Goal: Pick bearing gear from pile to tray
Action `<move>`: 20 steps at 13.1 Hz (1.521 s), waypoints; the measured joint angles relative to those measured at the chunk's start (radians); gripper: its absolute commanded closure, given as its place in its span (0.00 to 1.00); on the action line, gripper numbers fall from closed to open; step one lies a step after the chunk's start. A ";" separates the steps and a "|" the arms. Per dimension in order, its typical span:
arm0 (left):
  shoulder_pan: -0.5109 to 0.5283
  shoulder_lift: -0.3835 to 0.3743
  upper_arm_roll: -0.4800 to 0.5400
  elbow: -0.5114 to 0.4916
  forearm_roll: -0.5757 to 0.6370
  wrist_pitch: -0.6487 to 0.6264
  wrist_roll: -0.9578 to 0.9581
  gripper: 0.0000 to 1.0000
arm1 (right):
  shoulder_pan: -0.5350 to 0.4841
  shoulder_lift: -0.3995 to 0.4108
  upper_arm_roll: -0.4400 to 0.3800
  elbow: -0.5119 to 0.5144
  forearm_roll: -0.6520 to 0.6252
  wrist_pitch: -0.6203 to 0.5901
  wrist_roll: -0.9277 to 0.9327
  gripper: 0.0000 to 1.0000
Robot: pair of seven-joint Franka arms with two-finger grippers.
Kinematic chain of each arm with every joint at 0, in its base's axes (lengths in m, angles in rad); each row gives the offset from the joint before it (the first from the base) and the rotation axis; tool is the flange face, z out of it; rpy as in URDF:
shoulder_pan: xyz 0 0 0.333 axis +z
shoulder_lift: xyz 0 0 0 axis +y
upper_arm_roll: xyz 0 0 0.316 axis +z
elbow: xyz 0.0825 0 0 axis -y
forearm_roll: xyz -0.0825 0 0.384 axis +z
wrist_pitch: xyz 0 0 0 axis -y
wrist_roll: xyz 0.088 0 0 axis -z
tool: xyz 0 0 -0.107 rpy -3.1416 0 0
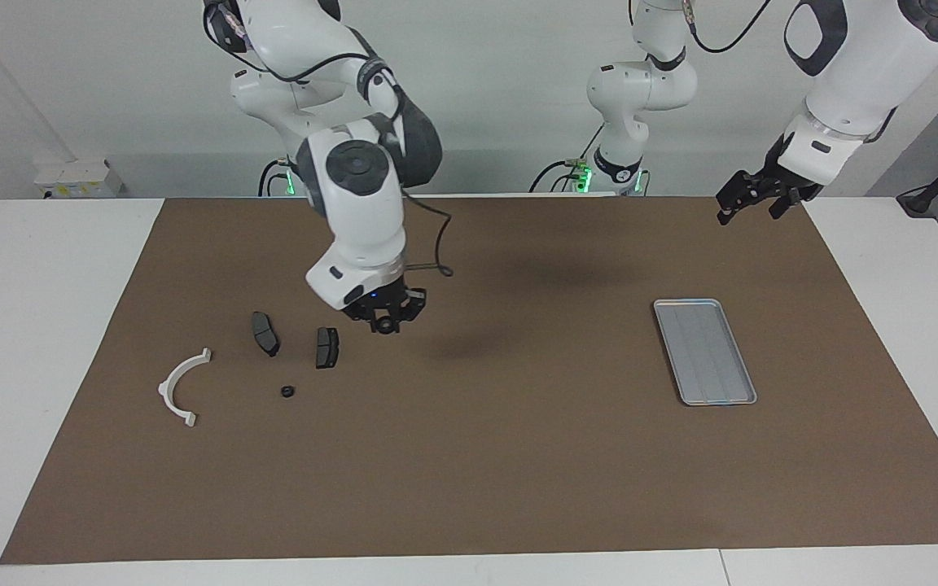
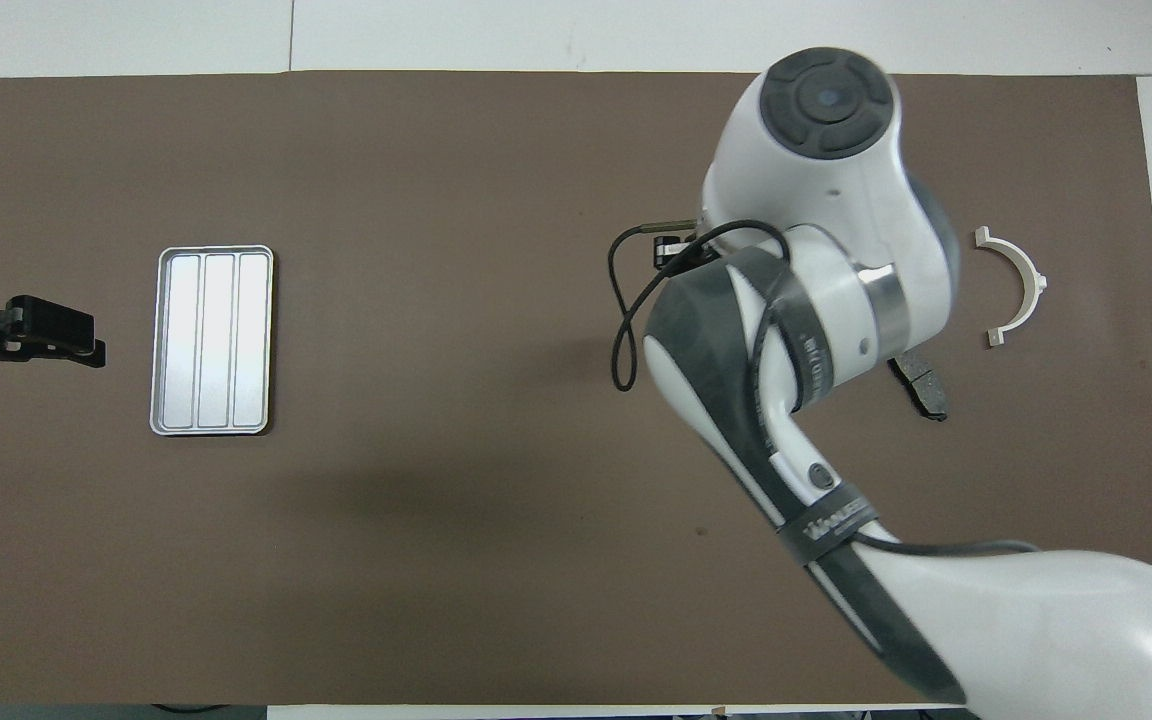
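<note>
At centre-left of the facing view, a small black round bearing gear (image 1: 386, 326) is held clamped in the right gripper (image 1: 385, 320) above the brown mat and should be carried level to the shallow silver-grey metal tray (image 1: 704, 351) at right, while the left gripper (image 1: 750, 200), jaws unreadable, waits.

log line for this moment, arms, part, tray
right gripper: holds small black round part, raised beside pile | left gripper: waiting above mat | tray: empty

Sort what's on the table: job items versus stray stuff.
Job: small black round piece; tray; right gripper, over the mat by the pads; left gripper, waiting above the mat's edge near the tray.
Stray: brake pad; second brake pad; white half-ring bracket.
</note>
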 measured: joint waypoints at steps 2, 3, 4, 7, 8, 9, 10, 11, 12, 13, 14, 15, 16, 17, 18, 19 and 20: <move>0.000 0.001 -0.002 0.000 0.000 0.000 0.000 0.00 | 0.093 -0.014 0.000 -0.007 -0.001 0.000 0.121 1.00; -0.001 0.002 -0.003 0.000 0.000 0.001 0.000 0.00 | 0.129 -0.021 0.001 -0.012 -0.001 0.000 0.169 1.00; -0.002 0.002 -0.005 0.000 0.000 0.003 0.000 0.00 | 0.161 -0.026 0.003 -0.018 0.000 0.003 0.207 1.00; -0.038 0.004 -0.007 -0.007 -0.001 0.012 -0.004 0.00 | 0.199 -0.036 0.006 -0.067 0.007 0.075 0.255 1.00; -0.060 0.007 -0.008 -0.014 -0.001 0.023 -0.024 0.00 | 0.197 -0.041 0.005 -0.102 0.010 0.114 0.255 1.00; -0.081 0.009 -0.010 -0.027 -0.001 0.041 -0.054 0.00 | 0.194 -0.044 0.005 -0.137 0.012 0.151 0.255 1.00; -0.097 0.010 -0.010 -0.045 -0.001 0.065 -0.078 0.00 | 0.193 -0.045 0.004 -0.173 0.013 0.187 0.255 1.00; -0.108 0.012 -0.010 -0.065 -0.001 0.087 -0.091 0.00 | 0.191 -0.045 0.003 -0.210 0.013 0.227 0.255 1.00; -0.117 0.014 -0.010 -0.080 -0.001 0.106 -0.109 0.00 | 0.188 -0.045 0.003 -0.246 0.013 0.265 0.253 1.00; -0.124 0.017 -0.011 -0.091 -0.001 0.126 -0.135 0.00 | 0.182 -0.046 0.003 -0.277 0.014 0.297 0.250 1.00; -0.137 0.019 -0.011 -0.103 -0.001 0.145 -0.165 0.00 | 0.174 -0.046 0.002 -0.302 0.014 0.321 0.246 1.00; -0.149 0.021 -0.011 -0.115 -0.001 0.160 -0.188 0.00 | 0.168 -0.046 0.001 -0.318 0.014 0.335 0.242 1.00; -0.157 0.022 -0.011 -0.127 -0.001 0.169 -0.201 0.00 | 0.164 -0.046 0.001 -0.330 0.014 0.344 0.241 1.00; -0.158 0.022 -0.011 -0.139 -0.001 0.181 -0.208 0.00 | 0.164 -0.046 0.001 -0.345 0.014 0.361 0.241 1.00; -0.157 0.022 -0.009 -0.153 -0.001 0.193 -0.210 0.00 | 0.163 -0.046 0.001 -0.364 0.014 0.389 0.241 1.00; -0.157 0.022 -0.009 -0.165 -0.001 0.203 -0.211 0.00 | 0.163 -0.046 0.001 -0.387 0.014 0.417 0.241 1.00; -0.158 0.022 -0.009 -0.173 -0.001 0.212 -0.214 0.00 | 0.163 -0.045 0.001 -0.407 0.014 0.436 0.241 1.00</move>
